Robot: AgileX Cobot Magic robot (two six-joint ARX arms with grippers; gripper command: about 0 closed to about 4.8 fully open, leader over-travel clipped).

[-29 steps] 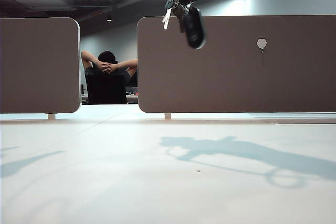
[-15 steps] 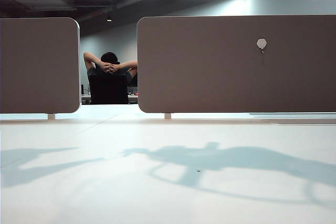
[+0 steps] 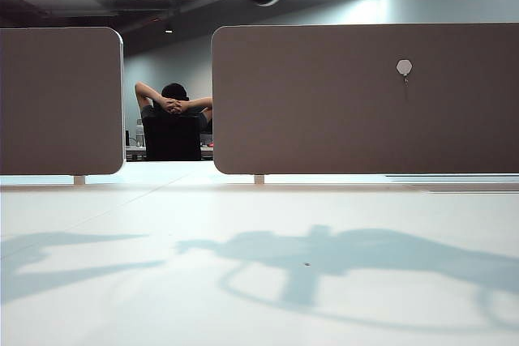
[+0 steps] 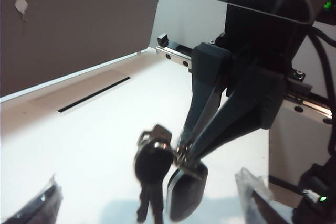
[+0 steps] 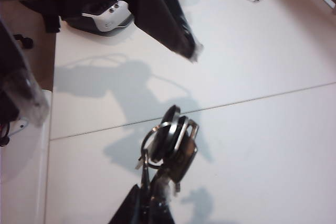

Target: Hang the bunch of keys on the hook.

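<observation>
The bunch of keys [image 4: 168,174] hangs in my right end effector [image 4: 184,150].
My left end effector [image 4: 147,203] is wide (nothing inside), above the counter [image 3: 259,265], far from the hook [image 3: 404,69].

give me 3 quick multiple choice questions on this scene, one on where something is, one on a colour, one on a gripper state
1. Where is the hook?
A. on the brown panel
B. flat on the table
C. on the ceiling

2. What colour is the hook's disc mount?
A. red
B. pale grey-white
C. black

3. How is the right gripper?
A. wide open, nothing in it
B. out of every view
C. shut on the bunch of keys

Answers: 1 A, the mount sits on the panel face. 2 B, it shows pale against brown. 3 C, its fingertips pinch the key ring, keys dangling.
</observation>
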